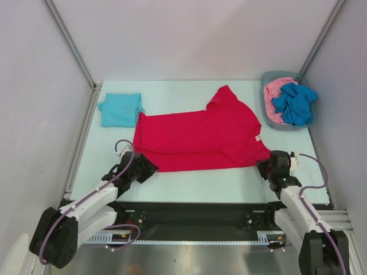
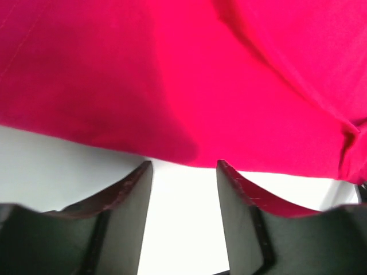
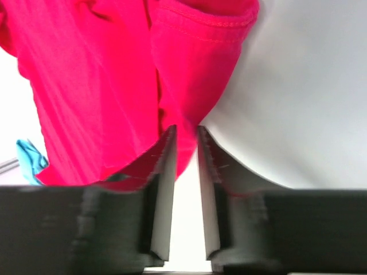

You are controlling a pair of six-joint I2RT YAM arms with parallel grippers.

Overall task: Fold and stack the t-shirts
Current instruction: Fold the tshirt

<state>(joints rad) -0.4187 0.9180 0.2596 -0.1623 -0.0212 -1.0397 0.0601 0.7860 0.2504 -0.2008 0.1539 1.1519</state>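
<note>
top external: red t-shirt [image 1: 200, 137] flat on the table [image 1: 189, 183]. left gripper [image 2: 183, 163] spread wide, nothing inside, hem just past the tips. right gripper [image 3: 186, 129] narrowly parted over a red corner, pinched or loose, cannot tell. wrist views cropped, mostly red blur.

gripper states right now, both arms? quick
Left gripper: open, empty, just short of the bright red cloth t-shirt's edge.
Right gripper: open narrowly, that shirt's edge between its fingers; clamped or loose cannot be told.
</note>
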